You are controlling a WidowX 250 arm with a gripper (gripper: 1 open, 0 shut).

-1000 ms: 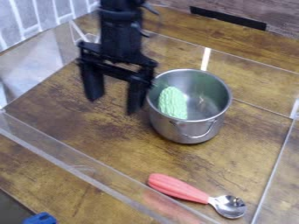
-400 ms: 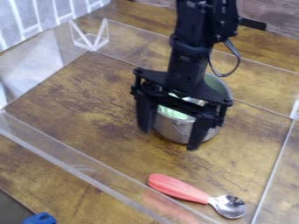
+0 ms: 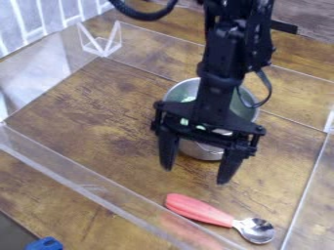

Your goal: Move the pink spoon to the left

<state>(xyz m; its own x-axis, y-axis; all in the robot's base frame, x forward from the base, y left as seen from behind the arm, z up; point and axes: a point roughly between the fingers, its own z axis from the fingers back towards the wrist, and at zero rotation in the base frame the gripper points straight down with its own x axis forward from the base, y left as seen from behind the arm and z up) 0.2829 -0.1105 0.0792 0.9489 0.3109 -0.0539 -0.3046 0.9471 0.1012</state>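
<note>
Pink plastic spoon with a shiny metal bowl (image 3: 220, 217) lies near the wooden surface's (image 3: 92, 107) front edge. Black gripper (image 3: 198, 161) hangs above it, spread wide, probably ready to grab.

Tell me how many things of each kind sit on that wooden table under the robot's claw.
Pink-handled spoon with a shiny metal bowl: 1
Round steel pot: 1
Small blue object at the bottom edge, unclear what: 1
Total: 3
</note>
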